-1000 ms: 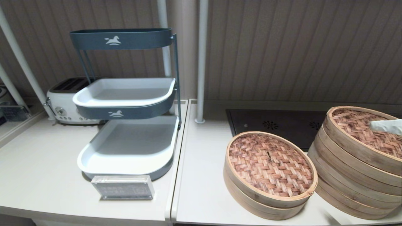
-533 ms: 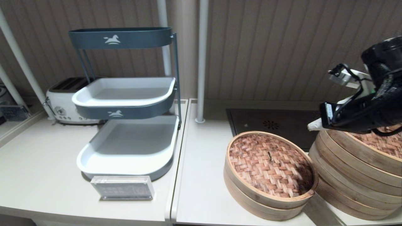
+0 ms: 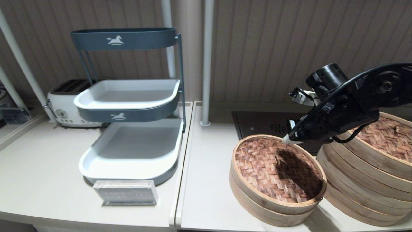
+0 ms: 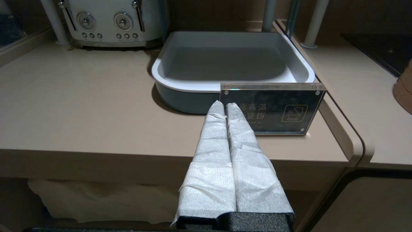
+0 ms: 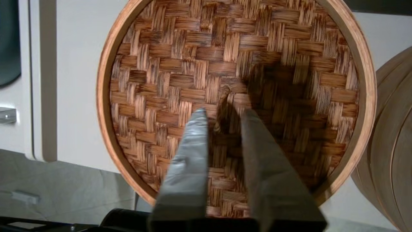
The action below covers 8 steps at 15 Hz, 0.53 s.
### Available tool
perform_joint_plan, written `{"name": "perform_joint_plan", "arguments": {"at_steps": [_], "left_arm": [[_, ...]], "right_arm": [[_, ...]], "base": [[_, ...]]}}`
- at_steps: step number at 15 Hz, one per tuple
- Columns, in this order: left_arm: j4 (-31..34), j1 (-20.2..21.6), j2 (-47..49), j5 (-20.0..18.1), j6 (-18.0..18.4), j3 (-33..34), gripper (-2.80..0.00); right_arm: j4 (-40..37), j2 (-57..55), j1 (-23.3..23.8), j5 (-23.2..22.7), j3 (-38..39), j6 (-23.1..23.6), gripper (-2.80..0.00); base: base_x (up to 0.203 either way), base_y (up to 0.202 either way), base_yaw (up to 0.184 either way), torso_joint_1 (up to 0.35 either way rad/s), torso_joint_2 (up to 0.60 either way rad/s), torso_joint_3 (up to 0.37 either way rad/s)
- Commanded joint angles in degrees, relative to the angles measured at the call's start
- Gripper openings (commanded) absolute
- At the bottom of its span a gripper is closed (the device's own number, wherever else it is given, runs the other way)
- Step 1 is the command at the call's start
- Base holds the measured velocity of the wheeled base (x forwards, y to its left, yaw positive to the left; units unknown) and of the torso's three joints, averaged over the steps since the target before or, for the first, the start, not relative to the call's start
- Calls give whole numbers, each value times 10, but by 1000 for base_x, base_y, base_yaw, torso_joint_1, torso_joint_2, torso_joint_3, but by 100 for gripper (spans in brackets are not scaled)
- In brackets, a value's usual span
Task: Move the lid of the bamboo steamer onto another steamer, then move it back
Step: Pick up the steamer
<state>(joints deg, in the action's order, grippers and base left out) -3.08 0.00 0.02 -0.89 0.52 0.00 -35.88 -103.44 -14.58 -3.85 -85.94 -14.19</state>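
Woven bamboo steamer lid [image 3: 277, 169] sits on low basket, just left of another steamer [image 3: 367, 167]. Right gripper [image 5: 222, 117] hovers over lid centre, fingers narrowly apart w/ loop handle [image 5: 223, 109] between, prob. lining up pinch. Left gripper [image 4: 225, 108] parked, fingers together.

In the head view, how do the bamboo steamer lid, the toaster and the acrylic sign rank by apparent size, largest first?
1. bamboo steamer lid
2. toaster, though it stands farther away and is partly hidden
3. acrylic sign
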Motion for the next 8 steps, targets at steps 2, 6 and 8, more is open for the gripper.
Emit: {"name": "perform_joint_plan", "arguments": {"at_steps": [2, 6, 8], "left_arm": [[0, 0, 0, 0, 0, 16, -280], [0, 0, 0, 0, 0, 16, -280], [0, 0, 0, 0, 0, 16, -280]], "right_arm": [[-2, -26, -10, 1, 1, 4, 0], [0, -51, -16, 13, 3, 13, 0], [0, -62, -17, 36, 2, 13, 0]], "base": [[0, 0, 0, 0, 0, 0], [0, 0, 0, 0, 0, 0], [0, 0, 0, 0, 0, 0]]}}
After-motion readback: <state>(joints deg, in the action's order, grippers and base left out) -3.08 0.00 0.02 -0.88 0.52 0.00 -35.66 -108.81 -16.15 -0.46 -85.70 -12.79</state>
